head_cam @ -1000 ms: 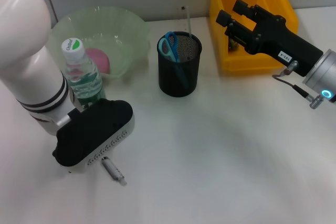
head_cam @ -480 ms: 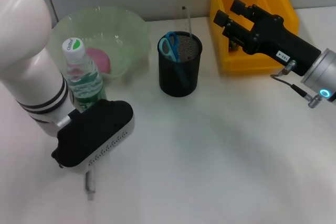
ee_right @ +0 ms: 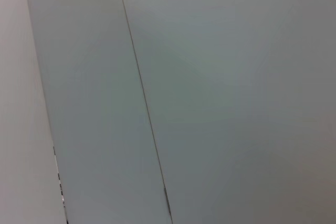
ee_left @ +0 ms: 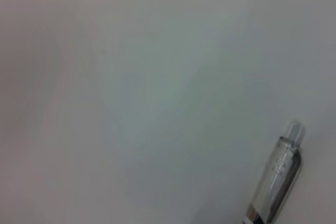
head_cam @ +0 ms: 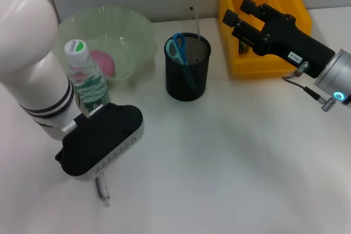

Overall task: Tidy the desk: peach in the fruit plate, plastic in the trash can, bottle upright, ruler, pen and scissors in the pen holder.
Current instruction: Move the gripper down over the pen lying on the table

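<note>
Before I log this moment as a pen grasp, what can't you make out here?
- Left tool: in the head view the wrist housing covers it; whether it grips the pen is unclear.
- Pen: its upper part is hidden under that housing; the left wrist view cuts off the rest.
- Right tool: over the yellow bin; the fingertip gap is unclear.
- Right wrist view: only blank wall.

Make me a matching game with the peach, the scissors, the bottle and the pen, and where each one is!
Things:
1. peach
2. scissors
3. bottle
4. pen

Places:
A. lying on the table beside the left arm
B. in the green fruit plate
C. standing upright in front of the plate
D. in the black pen holder

Pairs: 1-B, 2-D, 3-C, 4-A
</note>
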`<state>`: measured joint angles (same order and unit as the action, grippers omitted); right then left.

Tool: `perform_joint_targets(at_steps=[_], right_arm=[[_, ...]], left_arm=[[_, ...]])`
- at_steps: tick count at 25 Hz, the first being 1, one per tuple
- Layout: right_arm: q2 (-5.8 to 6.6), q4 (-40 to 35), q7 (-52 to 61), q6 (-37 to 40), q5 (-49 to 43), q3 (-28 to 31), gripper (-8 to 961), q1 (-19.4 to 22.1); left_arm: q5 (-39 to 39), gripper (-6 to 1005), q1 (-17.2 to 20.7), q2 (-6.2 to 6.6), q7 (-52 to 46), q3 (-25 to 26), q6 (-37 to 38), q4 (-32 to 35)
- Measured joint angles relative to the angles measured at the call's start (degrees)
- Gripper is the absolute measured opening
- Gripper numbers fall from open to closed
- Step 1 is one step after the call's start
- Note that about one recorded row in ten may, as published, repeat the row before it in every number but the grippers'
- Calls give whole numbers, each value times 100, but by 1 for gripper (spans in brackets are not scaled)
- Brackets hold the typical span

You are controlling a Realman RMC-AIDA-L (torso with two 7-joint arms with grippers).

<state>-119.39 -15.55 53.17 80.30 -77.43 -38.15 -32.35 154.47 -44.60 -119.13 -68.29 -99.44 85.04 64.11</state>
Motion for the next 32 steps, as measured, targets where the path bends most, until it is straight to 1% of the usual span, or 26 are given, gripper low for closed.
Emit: perform_joint_targets(at_steps=[18,32], right_arm=[[4,0,0,6,-1,0,605,10],[4,0,0,12,0,-79,605,-7]], left_arm=[[-38,440,21,4,10,-58,-12,-30],[-38,280,92,4,-55,-116,-14,64]])
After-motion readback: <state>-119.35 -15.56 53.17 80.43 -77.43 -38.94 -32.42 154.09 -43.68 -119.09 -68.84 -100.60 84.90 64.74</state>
